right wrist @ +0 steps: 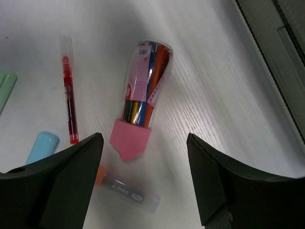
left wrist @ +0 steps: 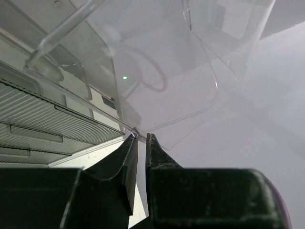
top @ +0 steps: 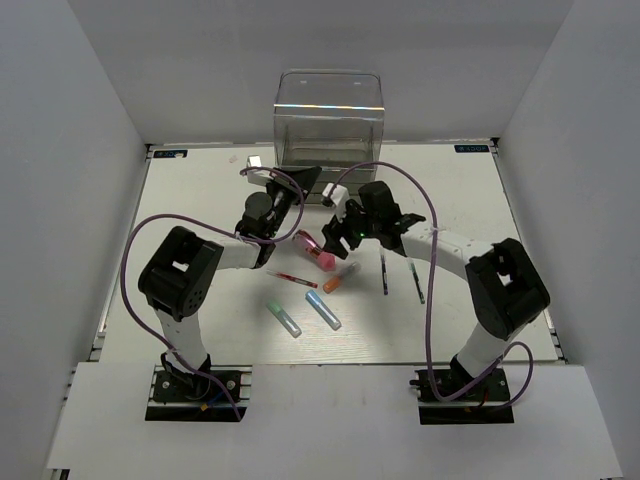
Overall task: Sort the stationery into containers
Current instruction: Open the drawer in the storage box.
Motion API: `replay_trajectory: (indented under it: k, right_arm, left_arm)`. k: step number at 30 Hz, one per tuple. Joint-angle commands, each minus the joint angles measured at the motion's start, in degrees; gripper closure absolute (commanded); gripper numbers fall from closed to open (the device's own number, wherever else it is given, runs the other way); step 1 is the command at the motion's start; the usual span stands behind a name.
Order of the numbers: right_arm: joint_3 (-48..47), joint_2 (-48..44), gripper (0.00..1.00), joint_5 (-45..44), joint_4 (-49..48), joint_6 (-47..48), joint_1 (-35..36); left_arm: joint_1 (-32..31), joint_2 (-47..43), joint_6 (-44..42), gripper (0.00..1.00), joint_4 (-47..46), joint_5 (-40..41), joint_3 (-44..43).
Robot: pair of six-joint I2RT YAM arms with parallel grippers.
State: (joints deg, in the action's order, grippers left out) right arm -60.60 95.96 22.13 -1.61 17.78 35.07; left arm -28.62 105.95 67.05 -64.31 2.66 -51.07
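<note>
Right end effector (right wrist: 144, 139) is held wide open with nothing gripped, and the clear tube of coloured pencils is seen lying on the table (right wrist: 224, 81) right between its fingers, pink end nearest. Thin red pen (right wrist: 69, 95) is seen just beside it. Left end effector (left wrist: 141, 138) is nearly closed at a clear drawer (left wrist: 167, 71) corner of the cabinet (top: 328, 120); an actual grip can't be confirmed

White table (top: 190, 210) bears markers (top: 322, 310), pens (top: 384, 272), clear cabinet (top: 329, 125).
</note>
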Motion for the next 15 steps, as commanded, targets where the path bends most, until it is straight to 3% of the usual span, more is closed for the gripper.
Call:
replay_trajectory:
  k: [1,15]
  right_arm:
    - [-3.38,2.03,0.23,-0.42,-2.17,-1.7,1.93]
    - [-4.88,7.83,0.21,-3.76,-2.61,-2.4,3.95]
  left_arm:
    - [-0.12,-3.65,-1.04,1.0,-4.59,0.95,-3.16]
    - [-0.12,-4.7,-1.04,1.0,-4.59,0.95,-2.11]
